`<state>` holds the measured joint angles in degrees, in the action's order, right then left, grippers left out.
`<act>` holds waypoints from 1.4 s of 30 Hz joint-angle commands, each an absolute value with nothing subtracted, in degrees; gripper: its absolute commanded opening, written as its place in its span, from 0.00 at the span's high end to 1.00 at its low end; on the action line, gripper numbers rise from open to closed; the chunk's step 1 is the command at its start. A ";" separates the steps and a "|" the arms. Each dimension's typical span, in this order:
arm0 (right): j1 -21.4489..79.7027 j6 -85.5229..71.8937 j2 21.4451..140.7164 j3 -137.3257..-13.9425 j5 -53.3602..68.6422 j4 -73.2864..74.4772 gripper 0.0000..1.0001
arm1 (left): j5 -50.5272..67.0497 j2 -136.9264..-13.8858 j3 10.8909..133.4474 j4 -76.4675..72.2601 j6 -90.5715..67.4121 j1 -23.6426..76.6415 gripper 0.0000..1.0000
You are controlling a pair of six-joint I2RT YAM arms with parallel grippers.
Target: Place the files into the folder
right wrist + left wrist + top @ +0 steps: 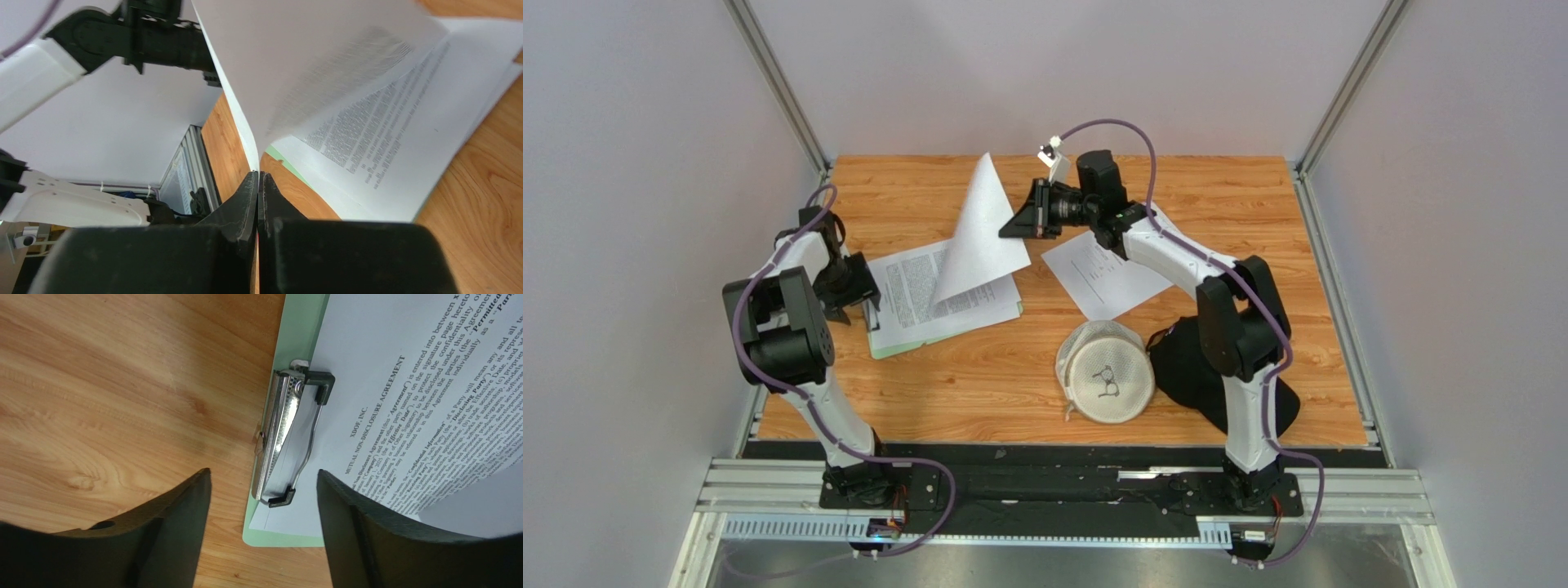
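Light-green folder (897,349) lies left of centre on the wooden table (1259,208), with a printed sheet (916,294) on it. The left gripper (264,478) is spread wide, one finger on either side of the metal clip (285,435). The right gripper (258,177) pinches a raised sheet (979,233) by its edge above the folder. A loose sheet (1102,276) lies flat further right.
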<state>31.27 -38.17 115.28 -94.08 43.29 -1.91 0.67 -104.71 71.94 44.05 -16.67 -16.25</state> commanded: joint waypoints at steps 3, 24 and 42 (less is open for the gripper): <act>30.76 -39.11 121.81 -92.90 47.02 -5.27 1.00 | 1.58 -107.22 74.79 44.65 -12.40 -16.08 0.40; 29.00 -34.28 127.00 -91.94 44.83 -2.11 1.00 | -6.50 -107.75 79.45 46.58 -10.46 -9.05 0.22; 29.00 -34.37 127.18 -92.81 44.91 -1.93 1.00 | -9.14 -116.10 84.46 48.78 -8.97 -8.88 0.42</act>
<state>29.17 -35.27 127.22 -91.11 44.99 -1.06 -8.03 -114.63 82.46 48.49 -10.50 -8.69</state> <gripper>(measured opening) 0.005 0.595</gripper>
